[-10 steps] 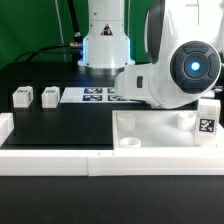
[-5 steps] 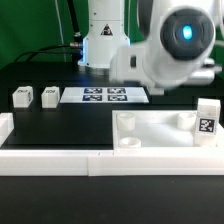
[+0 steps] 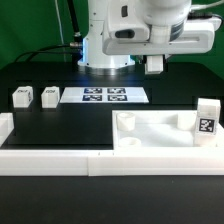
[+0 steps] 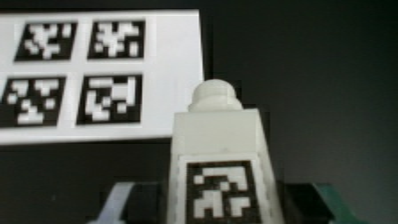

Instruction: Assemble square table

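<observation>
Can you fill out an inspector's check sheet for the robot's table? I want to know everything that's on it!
Surface: black table, white border wall along its front.
Job's things: square slab lying ribs up; standing leg at its end on the exterior view's right; first loose leg and second loose leg lying apart on the exterior view's left; held leg.
Clutter: nothing seen; only the marker board.
Grippers: tool high above the table, closed on the held leg.
Cables: black lines behind the arm, likely cables.
Surroundings: green backdrop.
</observation>
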`<state>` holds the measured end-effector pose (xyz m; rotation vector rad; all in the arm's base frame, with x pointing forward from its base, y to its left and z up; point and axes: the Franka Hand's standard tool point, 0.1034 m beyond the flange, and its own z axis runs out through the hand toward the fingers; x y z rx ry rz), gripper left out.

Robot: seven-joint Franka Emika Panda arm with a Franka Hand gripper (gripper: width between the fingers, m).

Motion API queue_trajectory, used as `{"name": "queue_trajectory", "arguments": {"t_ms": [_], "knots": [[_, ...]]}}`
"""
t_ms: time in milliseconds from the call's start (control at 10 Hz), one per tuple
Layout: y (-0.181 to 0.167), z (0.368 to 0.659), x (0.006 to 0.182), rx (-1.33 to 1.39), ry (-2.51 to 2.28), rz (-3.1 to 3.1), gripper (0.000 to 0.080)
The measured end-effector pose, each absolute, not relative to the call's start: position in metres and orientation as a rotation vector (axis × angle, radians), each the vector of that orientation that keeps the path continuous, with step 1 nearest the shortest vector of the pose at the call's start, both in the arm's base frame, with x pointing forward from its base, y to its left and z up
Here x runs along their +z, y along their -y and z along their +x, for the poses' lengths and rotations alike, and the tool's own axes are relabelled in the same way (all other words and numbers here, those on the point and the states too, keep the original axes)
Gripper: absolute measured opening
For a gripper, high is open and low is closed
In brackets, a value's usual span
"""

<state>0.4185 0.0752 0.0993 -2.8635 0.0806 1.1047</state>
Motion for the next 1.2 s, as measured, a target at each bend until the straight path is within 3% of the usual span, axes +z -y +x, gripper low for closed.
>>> {"name": "queue_trajectory", "arguments": {"t_ms": [200,600,1000,1200], "knots": [[-0.070,0.431,0.093,0.885,-0.047,-2.929,0.0291],[-0.032,0.529,0.154,0.445,0.151,-3.009,0.0291],[-0.023,0.535,0.150,0.001,0.121,-3.076,0.0291],[-0.003,0.565,0.149,-0.255,0.167,-3.088,0.0291]]}}
